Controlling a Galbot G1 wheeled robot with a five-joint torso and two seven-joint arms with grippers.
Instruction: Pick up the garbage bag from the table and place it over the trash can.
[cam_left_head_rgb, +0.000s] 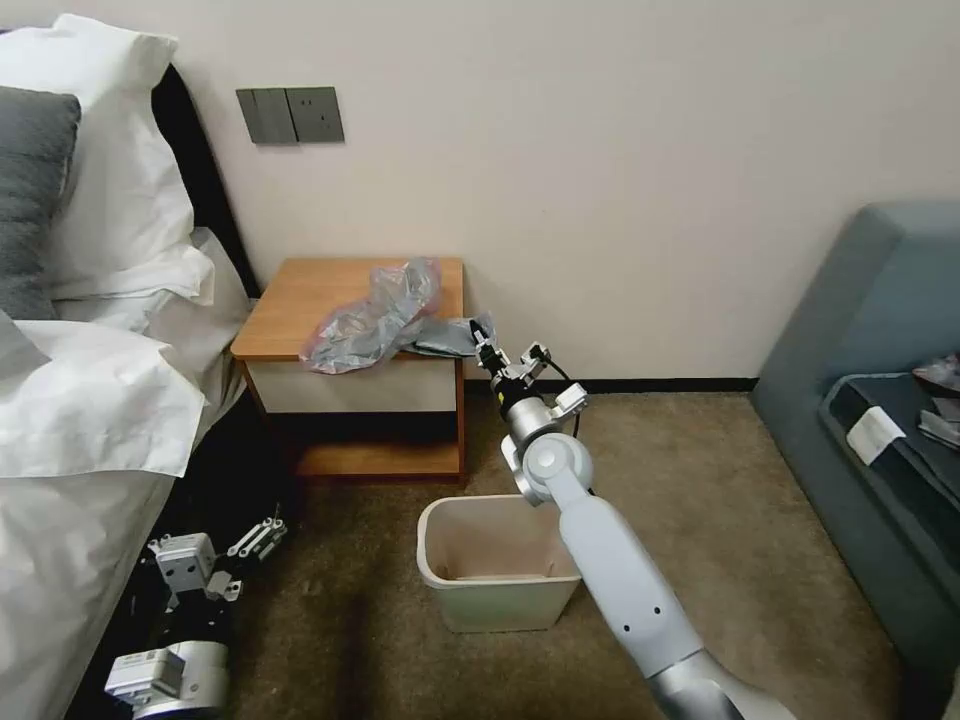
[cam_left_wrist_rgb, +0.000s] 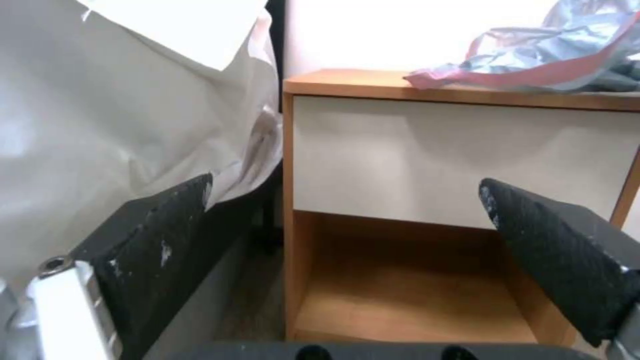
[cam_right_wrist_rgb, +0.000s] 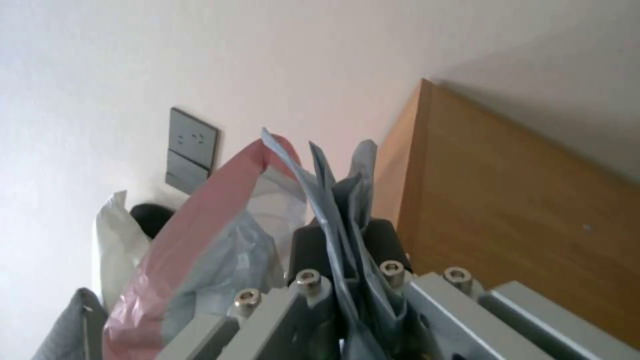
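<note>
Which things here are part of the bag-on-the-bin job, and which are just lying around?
In the job:
garbage bag, on the table
trash can, on the carpet
right gripper, shut on the bag's edge
left gripper, open, beside the bed

Lying about:
pillows
wall switches
sofa

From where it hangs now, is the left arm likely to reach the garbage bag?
Probably not without moving closer. The left end effector hangs open, beside the bed, about level with the tabletop. The garbage bag lies on the tabletop, already pinched by the right end effector.
</note>
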